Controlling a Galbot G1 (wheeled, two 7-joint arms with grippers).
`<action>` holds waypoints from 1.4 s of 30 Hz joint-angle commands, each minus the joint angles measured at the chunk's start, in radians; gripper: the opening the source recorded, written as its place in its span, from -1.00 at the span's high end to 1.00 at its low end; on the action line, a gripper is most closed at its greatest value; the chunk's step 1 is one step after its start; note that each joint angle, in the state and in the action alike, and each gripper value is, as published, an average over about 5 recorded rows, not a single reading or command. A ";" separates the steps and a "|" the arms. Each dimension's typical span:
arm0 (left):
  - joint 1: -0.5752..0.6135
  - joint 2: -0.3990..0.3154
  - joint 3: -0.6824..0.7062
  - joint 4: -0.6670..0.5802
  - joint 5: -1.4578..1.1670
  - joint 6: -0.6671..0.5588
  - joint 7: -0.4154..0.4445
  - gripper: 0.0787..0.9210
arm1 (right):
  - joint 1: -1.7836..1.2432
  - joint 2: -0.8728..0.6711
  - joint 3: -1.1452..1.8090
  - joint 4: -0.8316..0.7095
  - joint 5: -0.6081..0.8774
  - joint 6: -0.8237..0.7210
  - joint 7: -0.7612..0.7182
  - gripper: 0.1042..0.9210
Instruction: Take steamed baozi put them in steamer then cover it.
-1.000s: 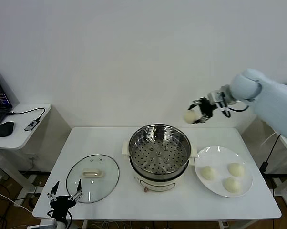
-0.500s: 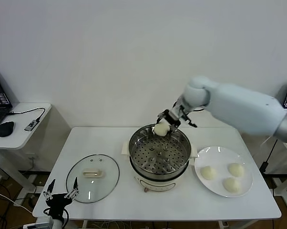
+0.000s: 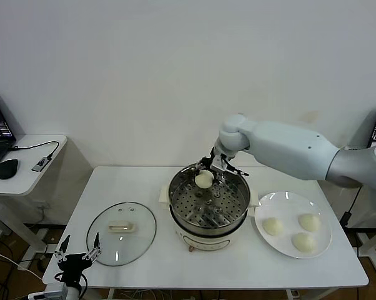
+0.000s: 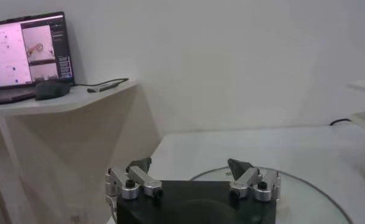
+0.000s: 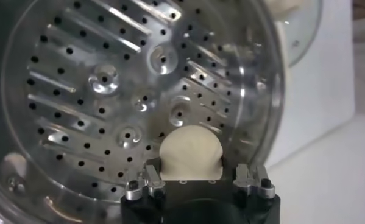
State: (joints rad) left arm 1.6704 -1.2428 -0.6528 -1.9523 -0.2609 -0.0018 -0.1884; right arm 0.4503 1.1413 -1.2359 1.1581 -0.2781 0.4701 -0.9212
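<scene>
My right gripper (image 3: pixel 205 178) is shut on a cream-white baozi (image 3: pixel 203 179) and holds it over the far side of the shiny steel steamer (image 3: pixel 208 201), just above the basket. The right wrist view shows that baozi (image 5: pixel 190 156) between the jaws, with the perforated steamer floor (image 5: pixel 121 91) beneath and nothing lying on it. Three more baozi (image 3: pixel 273 226) rest on the white plate (image 3: pixel 292 220) to the right. The glass cover (image 3: pixel 122 232) with its cream handle lies flat on the table at the left. My left gripper (image 3: pixel 75 255) hangs open at the table's front left corner, near the cover's rim (image 4: pixel 273 182).
The white table (image 3: pixel 144 181) carries the steamer in the middle, the cover to the left and the plate to the right. A side desk (image 3: pixel 25 162) at far left holds a laptop (image 4: pixel 27 56), a mouse and a cable. A white wall stands behind.
My right arm has swung left from high beyond the table's back right and come down, bringing the held baozi over the steamer's far side. The left gripper has drifted slightly to the left.
</scene>
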 commanded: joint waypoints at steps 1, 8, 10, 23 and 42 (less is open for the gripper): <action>0.000 0.000 0.000 0.001 -0.001 0.000 0.000 -0.77 | -0.043 0.026 0.023 -0.054 -0.115 0.088 0.020 -0.28; 0.000 0.000 -0.002 0.001 0.000 0.001 0.000 -0.77 | -0.053 0.016 0.044 -0.053 -0.114 0.103 0.041 -0.60; 0.000 -0.001 -0.003 0.001 0.000 0.001 -0.001 -0.77 | -0.032 0.002 0.038 -0.030 -0.054 0.083 0.032 -0.70; 0.010 0.002 -0.009 -0.016 0.001 0.005 0.000 -0.77 | 0.249 -0.353 -0.059 0.360 0.468 -0.599 -0.130 -0.76; 0.007 0.047 0.001 -0.036 0.002 0.013 0.003 -0.77 | 0.066 -0.863 0.022 0.570 0.375 -0.791 -0.119 -0.76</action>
State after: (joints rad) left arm 1.6776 -1.2013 -0.6515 -1.9876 -0.2588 0.0113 -0.1857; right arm 0.6087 0.4912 -1.2446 1.6395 0.1250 -0.2187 -1.0308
